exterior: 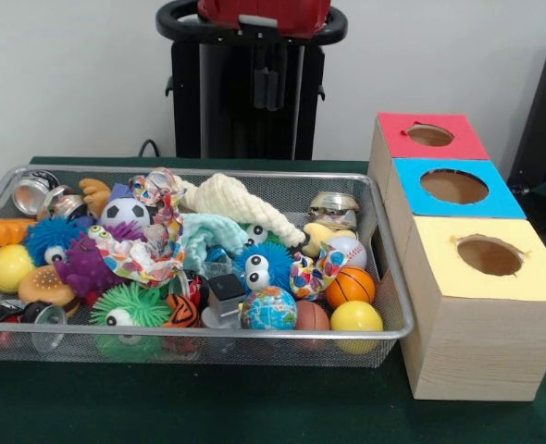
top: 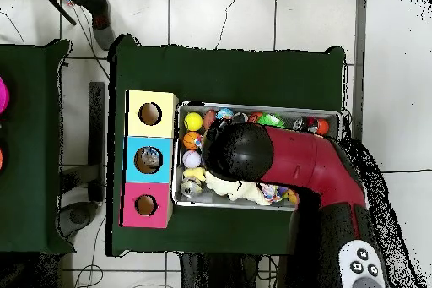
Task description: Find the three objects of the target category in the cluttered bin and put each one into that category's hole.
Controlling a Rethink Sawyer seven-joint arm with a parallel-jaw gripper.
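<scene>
Above the bin [top: 337, 116] hangs the arm [top: 291, 160], gripper pointing down, state unclear.

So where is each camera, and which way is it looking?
Front view: across the table, facing the robot's pedestal; the bin is in front, and the gripper shows.
Overhead view: above the table, looking straight down; the red and black arm covers part of the bin.
Both show the bin, the three boxes and a yellow ball.
</scene>
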